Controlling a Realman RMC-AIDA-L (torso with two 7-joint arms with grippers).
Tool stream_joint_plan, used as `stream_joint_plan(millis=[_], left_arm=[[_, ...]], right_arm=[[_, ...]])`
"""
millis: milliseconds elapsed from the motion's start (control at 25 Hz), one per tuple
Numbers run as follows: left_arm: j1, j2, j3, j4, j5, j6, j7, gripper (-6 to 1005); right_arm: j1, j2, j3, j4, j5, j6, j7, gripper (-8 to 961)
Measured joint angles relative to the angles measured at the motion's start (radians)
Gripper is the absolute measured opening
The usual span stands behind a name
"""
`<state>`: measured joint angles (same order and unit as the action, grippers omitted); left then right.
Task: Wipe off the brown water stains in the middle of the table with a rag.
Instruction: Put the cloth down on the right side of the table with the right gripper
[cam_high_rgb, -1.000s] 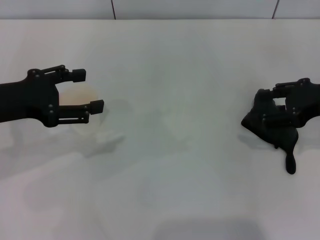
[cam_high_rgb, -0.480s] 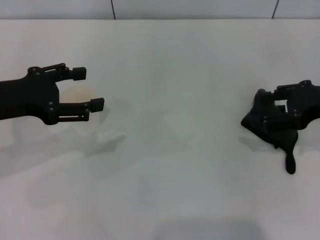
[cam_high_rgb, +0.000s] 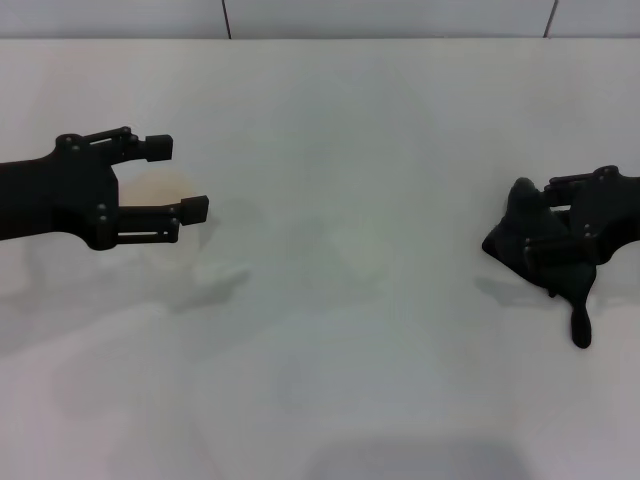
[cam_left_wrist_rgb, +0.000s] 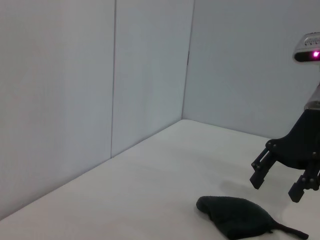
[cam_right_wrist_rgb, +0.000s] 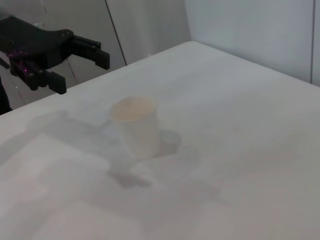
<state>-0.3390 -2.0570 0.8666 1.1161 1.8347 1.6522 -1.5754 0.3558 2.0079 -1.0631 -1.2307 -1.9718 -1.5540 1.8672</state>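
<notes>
1. Rag (cam_high_rgb: 540, 255) lies bunched near the counter's (cam_high_rgb: 330, 120) right edge, a thin tail trailing toward the front edge; its long axis runs roughly from back to front.
2. Right end effector (cam_high_rgb: 572, 222) sits directly at the rag, overlapping its right part in the head view. The left wrist view shows the same end effector (cam_left_wrist_rgb: 282, 177) with its fingers spread, poised just above the rag (cam_left_wrist_rgb: 240, 222) rather than clamped on it.
3. Left end effector (cam_high_rgb: 180, 180) hangs over the counter's left part, fingers wide apart and holding nothing, well apart from the rag.
4. Cup (cam_right_wrist_rgb: 136, 125), pale, stands upright below the left end effector; in the head view it shows only as a faint tan patch (cam_high_rgb: 160, 186) between the fingers.
5. Stains: no clear brown mark shows in the counter's middle, only a faint discoloured patch (cam_high_rgb: 365, 262). That fits a stain too pale to show as well as one already wiped away; the views do not settle which.
6. Key relation: the right arm is by far the nearer to the rag, and the counter's middle lies to the rag's left, between the two end effectors. Any wiping would carry the rag leftward from the right edge.
</notes>
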Motion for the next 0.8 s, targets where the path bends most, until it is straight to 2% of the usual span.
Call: stream_joint_plan(millis=[800], left_arm=[[0.003, 0.0, 0.0, -0.006, 0.003, -0.001, -0.002, 886]], right_arm=[[0.019, 0.0, -0.037, -0.018, -0.054, -0.005, 0.076, 722]])
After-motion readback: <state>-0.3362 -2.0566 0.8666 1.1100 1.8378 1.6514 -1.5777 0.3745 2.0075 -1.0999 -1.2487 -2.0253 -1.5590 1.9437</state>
